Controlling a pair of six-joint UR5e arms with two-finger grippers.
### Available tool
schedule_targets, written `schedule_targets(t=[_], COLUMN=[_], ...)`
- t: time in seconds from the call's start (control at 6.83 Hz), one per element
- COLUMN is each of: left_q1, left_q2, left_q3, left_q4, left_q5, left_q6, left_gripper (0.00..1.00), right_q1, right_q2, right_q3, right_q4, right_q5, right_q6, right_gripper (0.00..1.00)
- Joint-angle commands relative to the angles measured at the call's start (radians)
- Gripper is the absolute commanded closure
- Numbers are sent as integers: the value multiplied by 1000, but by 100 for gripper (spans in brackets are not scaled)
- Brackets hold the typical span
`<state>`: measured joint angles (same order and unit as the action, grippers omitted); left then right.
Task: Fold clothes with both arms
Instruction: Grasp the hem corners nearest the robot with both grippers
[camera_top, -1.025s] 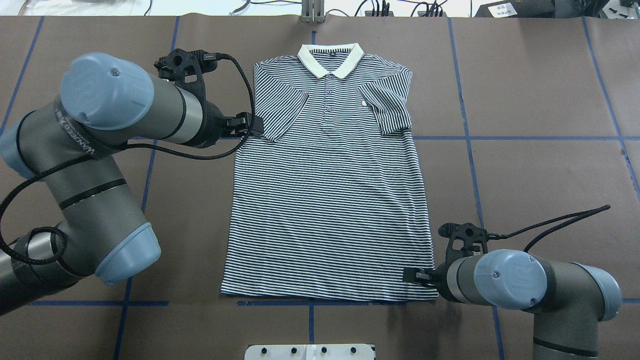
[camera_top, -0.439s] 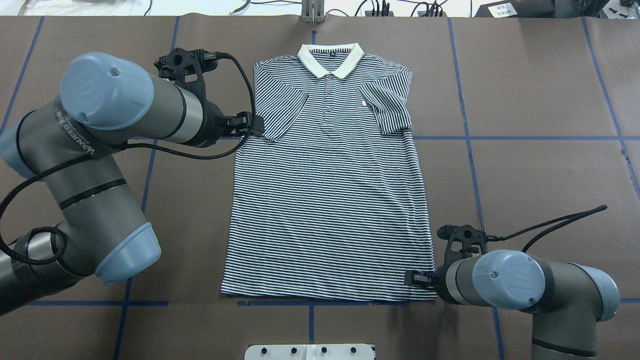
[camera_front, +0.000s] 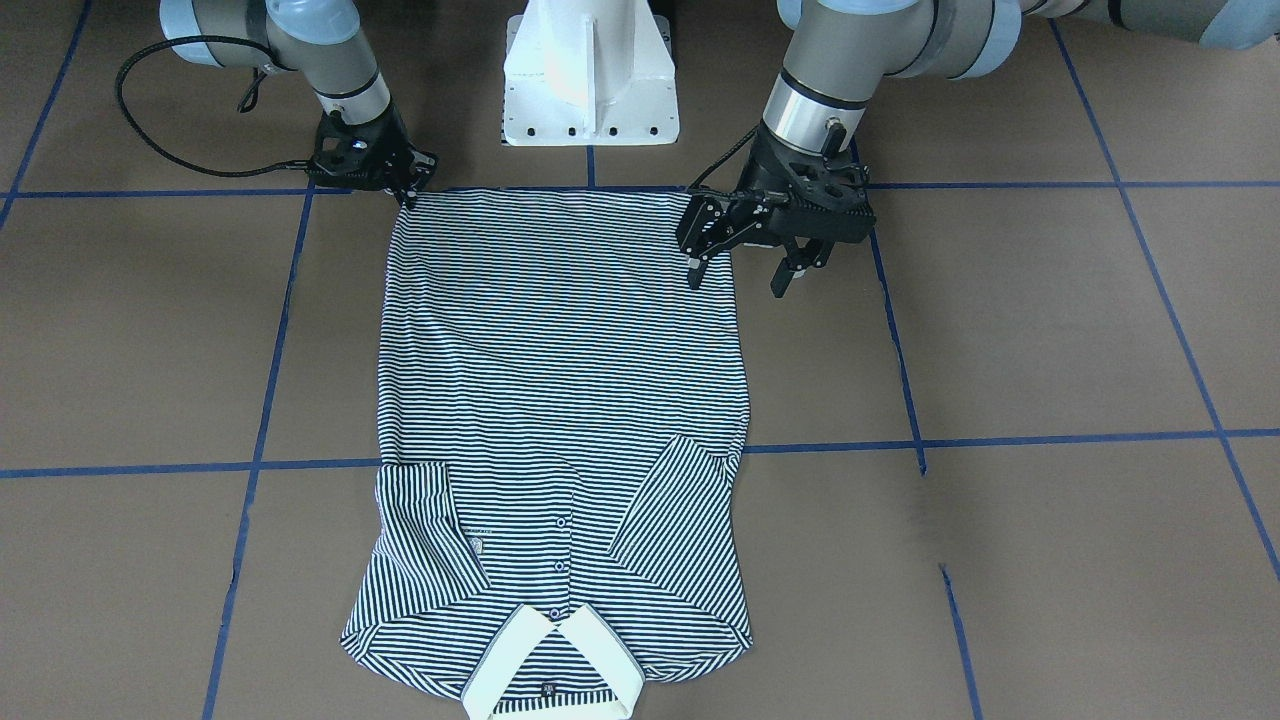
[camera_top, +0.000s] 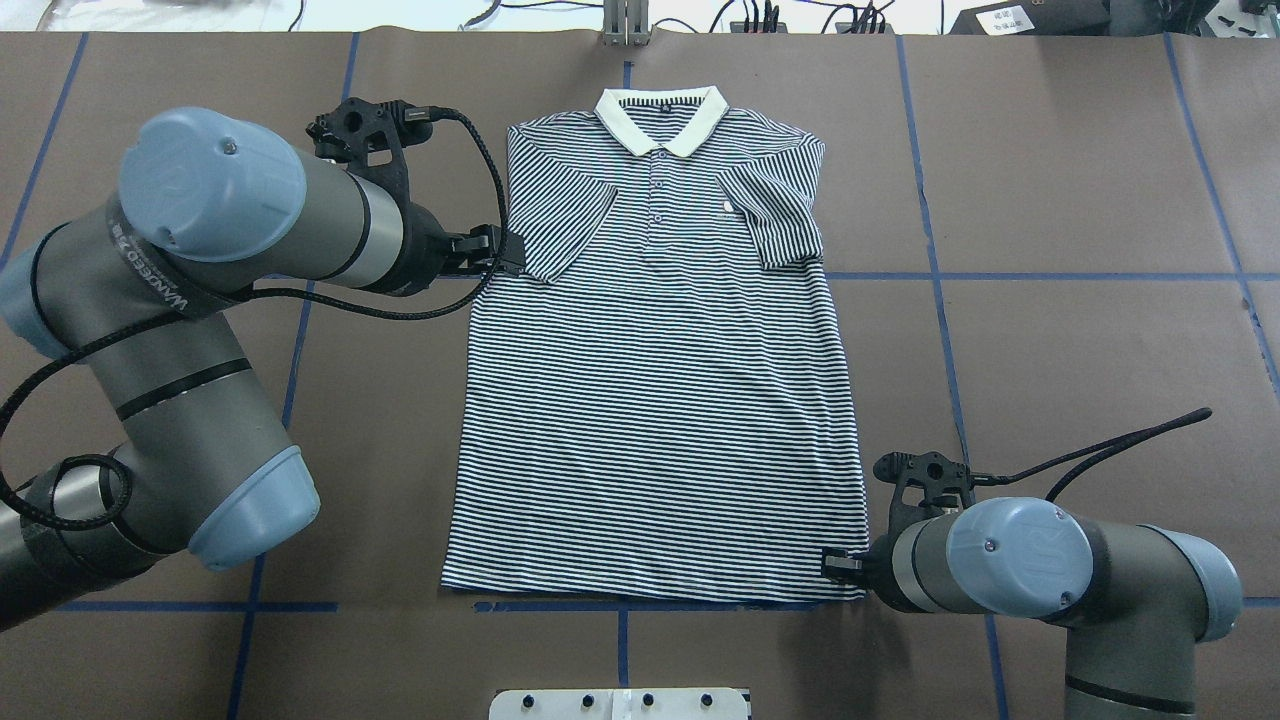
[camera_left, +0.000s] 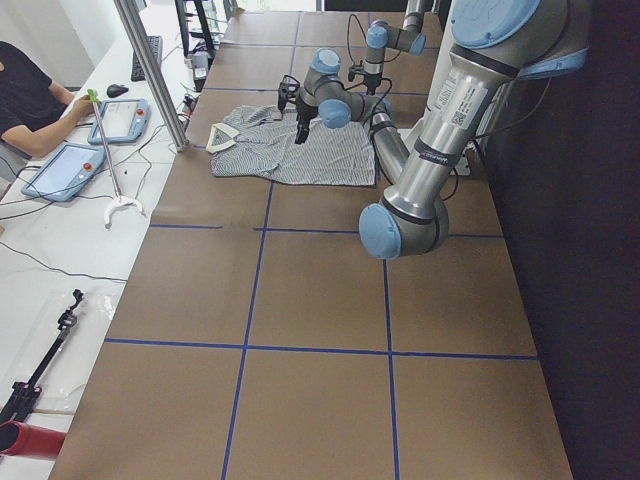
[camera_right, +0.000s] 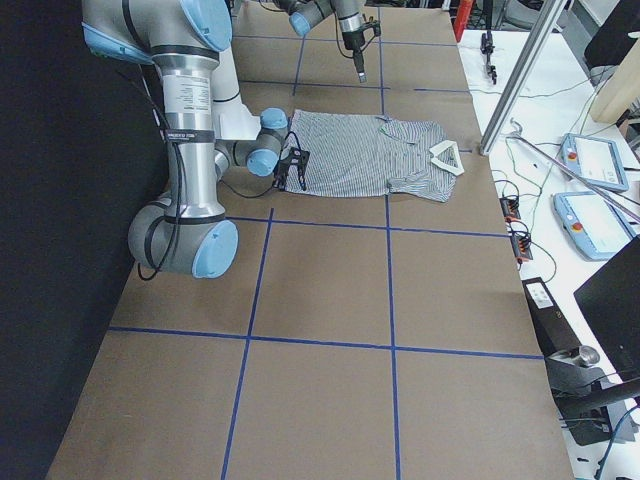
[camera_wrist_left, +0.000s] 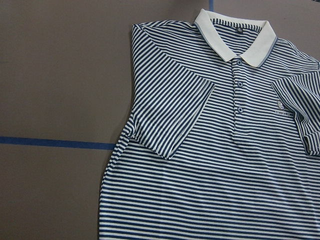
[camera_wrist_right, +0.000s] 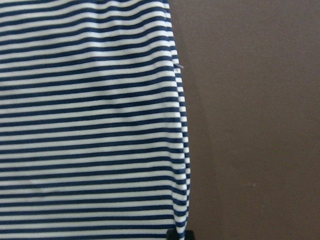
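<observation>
Right end effector (camera_front: 405, 193) shifted to shirt (camera_top: 655, 400) hem corner, grip hidden; left end effector (camera_front: 736, 286) wide.

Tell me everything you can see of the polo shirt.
The polo shirt is knit with thin navy-and-white stripes, a cream collar, small buttons and a chest logo. It lies flat, front up, both sleeves folded onto the chest, collar away from the robot. The right hand meets its near hem corner; the left hand hovers open.
</observation>
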<state>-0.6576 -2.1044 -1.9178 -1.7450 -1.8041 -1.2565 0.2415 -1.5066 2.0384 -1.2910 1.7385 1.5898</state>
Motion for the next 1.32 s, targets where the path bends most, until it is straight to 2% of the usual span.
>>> schedule_targets(t=[0.0,0.15,0.29,0.44,0.59,0.73,0.88,1.17], left_q1=[3,18,59,160,293,390,457,489], left_q2=[3,13,64,108,150,153,153,155], left_q3=[2,0,-16,-42,-52,-53,-66,-69], left_q4=[2,4,1,4,22,126,183,229], left_q5=[-3,-9,-9,20,149,202,213,239], left_q6=[0,-29,-137,-308,-425,-511,-588,-621], left_gripper=[0,0,0,0,0,0,0,0], right_q1=[5,36,57,83,123,127,131,142], right_q2=[-1,0,-7,-4,-10,-9,-3,-3], right_q3=[34,42,72,86,94,95,97,105], right_q4=[-24,-22,-22,-24,-21,-21,-19,-19], right_q5=[7,28,39,70,96,96,95,96], right_q6=[2,1,-1,-2,-7,-7,-7,-7], right_gripper=[100,100,100,100,100,100,100,100])
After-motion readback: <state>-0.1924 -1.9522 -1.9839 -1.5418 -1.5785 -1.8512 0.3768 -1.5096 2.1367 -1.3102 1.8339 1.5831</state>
